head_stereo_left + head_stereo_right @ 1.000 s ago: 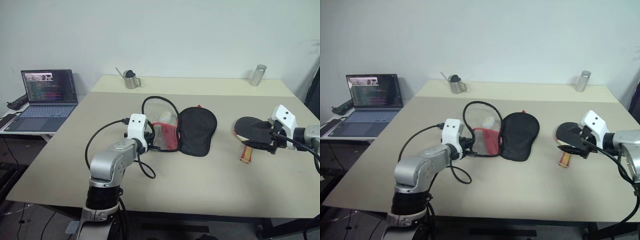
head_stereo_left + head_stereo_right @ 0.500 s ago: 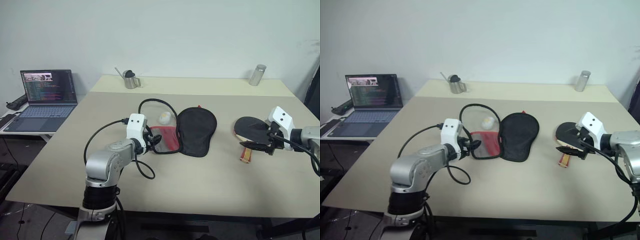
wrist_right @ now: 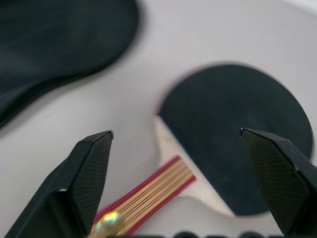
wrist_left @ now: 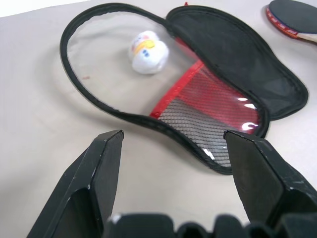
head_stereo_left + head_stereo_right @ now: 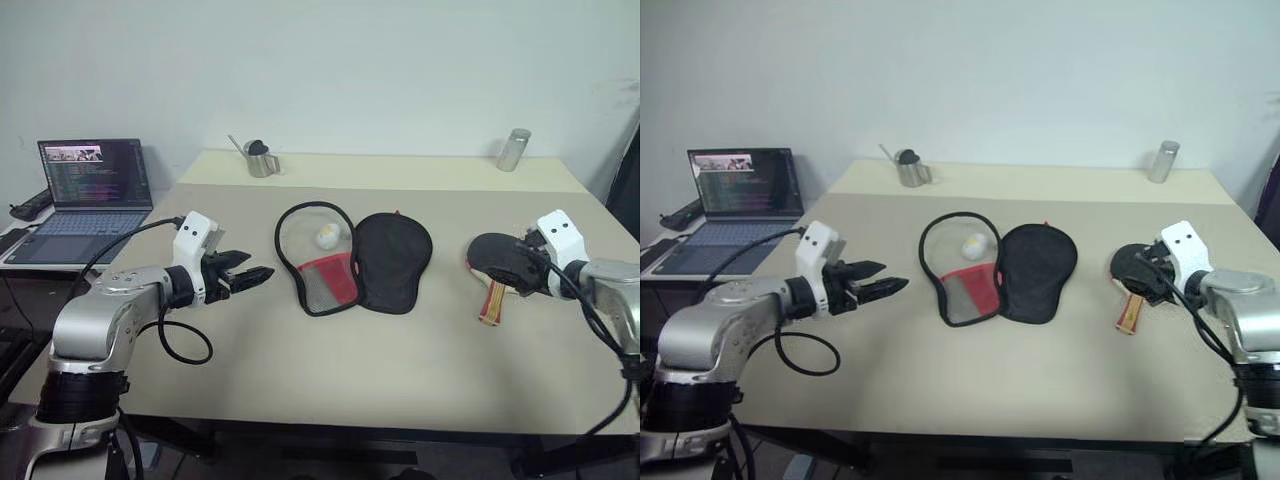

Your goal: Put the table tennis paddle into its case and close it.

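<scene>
Now the case [image 5: 355, 262] lies unzipped and spread flat mid-worktop [image 5: 400, 350], and the paddle [image 5: 500, 268] lies flat well to its right. The right gripper [image 3: 173, 144] hovers over the paddle's neck, fingers wide and empty; best to straddle the handle [image 3: 143, 198] before closing. The left gripper [image 5: 250, 277], also spread and empty, hangs beside the case.

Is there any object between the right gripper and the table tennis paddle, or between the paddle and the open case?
Nothing visible. The right gripper hovers open above the table tennis paddle, and only bare table separates the paddle from the case, which lies open with its plush charm inside.
</scene>
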`<move>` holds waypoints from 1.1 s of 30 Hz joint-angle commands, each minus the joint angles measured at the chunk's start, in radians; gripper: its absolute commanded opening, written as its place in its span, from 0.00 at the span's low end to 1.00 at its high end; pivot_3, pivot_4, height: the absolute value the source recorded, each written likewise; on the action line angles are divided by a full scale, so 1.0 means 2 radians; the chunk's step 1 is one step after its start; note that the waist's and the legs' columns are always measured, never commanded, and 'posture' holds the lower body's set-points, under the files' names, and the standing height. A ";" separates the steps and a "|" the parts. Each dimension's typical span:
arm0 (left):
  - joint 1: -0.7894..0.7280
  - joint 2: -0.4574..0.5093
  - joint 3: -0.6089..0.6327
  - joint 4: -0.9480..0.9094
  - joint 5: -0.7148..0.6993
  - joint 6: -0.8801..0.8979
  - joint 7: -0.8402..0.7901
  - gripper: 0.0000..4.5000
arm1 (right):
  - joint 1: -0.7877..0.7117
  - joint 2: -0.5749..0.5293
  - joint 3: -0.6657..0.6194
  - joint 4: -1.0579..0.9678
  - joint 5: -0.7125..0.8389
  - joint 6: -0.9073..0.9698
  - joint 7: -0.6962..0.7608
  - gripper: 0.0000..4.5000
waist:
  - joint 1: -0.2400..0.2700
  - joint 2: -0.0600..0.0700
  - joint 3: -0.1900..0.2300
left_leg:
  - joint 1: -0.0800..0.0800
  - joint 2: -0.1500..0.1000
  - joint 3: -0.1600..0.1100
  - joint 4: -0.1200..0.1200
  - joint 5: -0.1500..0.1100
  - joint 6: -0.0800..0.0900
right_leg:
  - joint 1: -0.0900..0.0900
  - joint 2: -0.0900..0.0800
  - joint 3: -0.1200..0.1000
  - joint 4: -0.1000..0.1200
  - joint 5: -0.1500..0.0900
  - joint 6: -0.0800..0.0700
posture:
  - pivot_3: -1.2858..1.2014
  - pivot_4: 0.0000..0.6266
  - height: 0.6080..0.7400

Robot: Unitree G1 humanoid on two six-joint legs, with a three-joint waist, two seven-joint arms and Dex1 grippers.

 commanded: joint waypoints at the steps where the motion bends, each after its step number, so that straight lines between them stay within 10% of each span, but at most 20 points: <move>1: -0.016 0.014 -0.002 -0.013 -0.018 -0.036 -0.054 0.78 | -0.022 0.039 -0.045 -0.067 -0.024 0.067 -0.096 1.00 | -0.001 0.000 0.000 | -0.001 0.000 0.000 0.000 0.000 0.000 | -0.001 0.000 0.000 0.000 0.000 0.000 | 0.52 0.24 1.00; 13: -0.047 -0.003 -0.042 0.014 -0.010 -0.071 -0.097 0.78 | -0.059 0.197 -0.080 -0.161 -0.087 0.219 -0.262 1.00 | -0.006 0.001 0.000 | -0.006 0.000 0.000 0.001 0.000 0.000 | -0.006 0.000 0.000 0.002 0.000 -0.001 | 0.52 0.24 1.00; 33: -0.028 0.002 -0.032 -0.009 -0.009 -0.066 -0.076 0.79 | -0.097 0.294 -0.117 0.085 -0.090 0.053 -0.352 0.91 | -0.025 0.001 -0.001 | -0.004 0.000 0.001 0.001 0.000 0.000 | -0.006 0.001 0.002 0.003 0.001 -0.002 | 0.52 0.24 1.00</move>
